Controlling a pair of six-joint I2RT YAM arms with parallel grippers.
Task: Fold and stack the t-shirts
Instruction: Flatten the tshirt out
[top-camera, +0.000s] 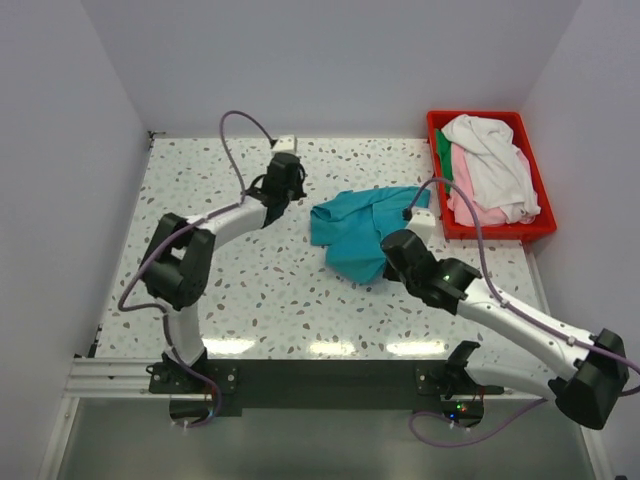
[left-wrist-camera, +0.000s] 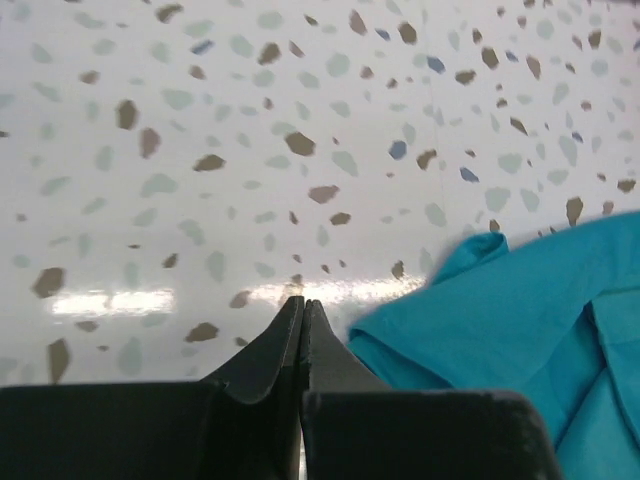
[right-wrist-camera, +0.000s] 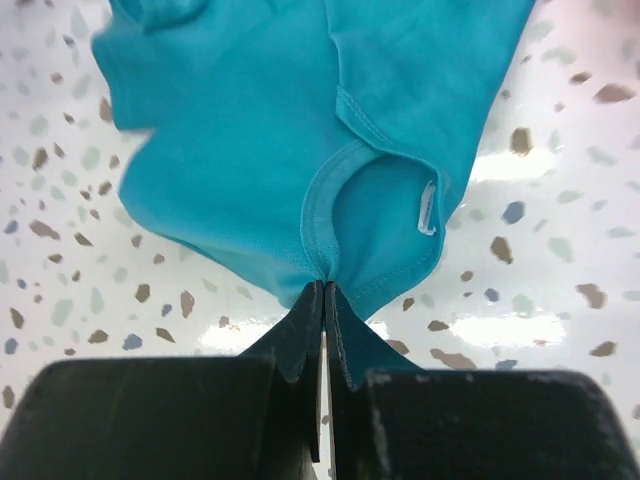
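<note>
A teal t-shirt (top-camera: 358, 230) lies crumpled on the speckled table, right of centre. My right gripper (top-camera: 384, 263) is shut on its near edge. In the right wrist view the closed fingertips (right-wrist-camera: 325, 286) pinch the teal t-shirt (right-wrist-camera: 250, 130) at the collar seam, next to a white label (right-wrist-camera: 427, 208). My left gripper (top-camera: 282, 196) is shut and empty, just left of the shirt. In the left wrist view its tips (left-wrist-camera: 303, 302) are over bare table, with the teal t-shirt's folded edge (left-wrist-camera: 520, 320) close on the right. White (top-camera: 495, 160), pink (top-camera: 465, 192) and dark green (top-camera: 442, 150) t-shirts lie in the bin.
A red plastic bin (top-camera: 500, 233) stands at the back right corner of the table, close behind the right arm. White walls close in the table on the left, the back and the right. A metal rail runs along the near edge.
</note>
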